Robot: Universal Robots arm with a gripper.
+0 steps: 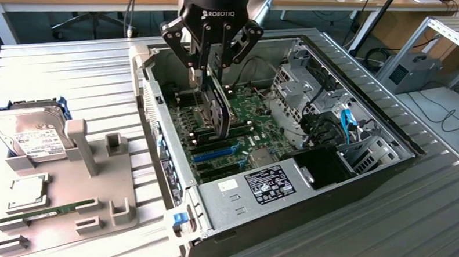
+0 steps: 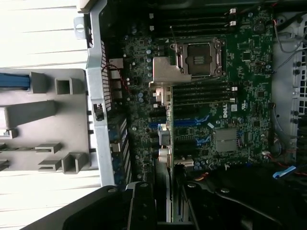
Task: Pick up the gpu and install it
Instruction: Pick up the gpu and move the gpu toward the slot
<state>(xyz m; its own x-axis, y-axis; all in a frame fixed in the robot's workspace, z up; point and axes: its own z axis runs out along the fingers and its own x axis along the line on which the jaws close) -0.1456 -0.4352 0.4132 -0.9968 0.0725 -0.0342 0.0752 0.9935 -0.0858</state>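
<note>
Evidently the install step is in hand: the gripper is clamped on the gpu, held on edge over the computer case, well above the motherboard. Seating it likely demands squaring its lower edge with the blue slot.

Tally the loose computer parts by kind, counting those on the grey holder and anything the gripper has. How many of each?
Silver hard drive with white label: 1
Silver square processor chip: 1
Narrow green RAM stick: 1
Black flat gpu card, held in the gripper over the open black computer case: 1
Total: 4
</note>
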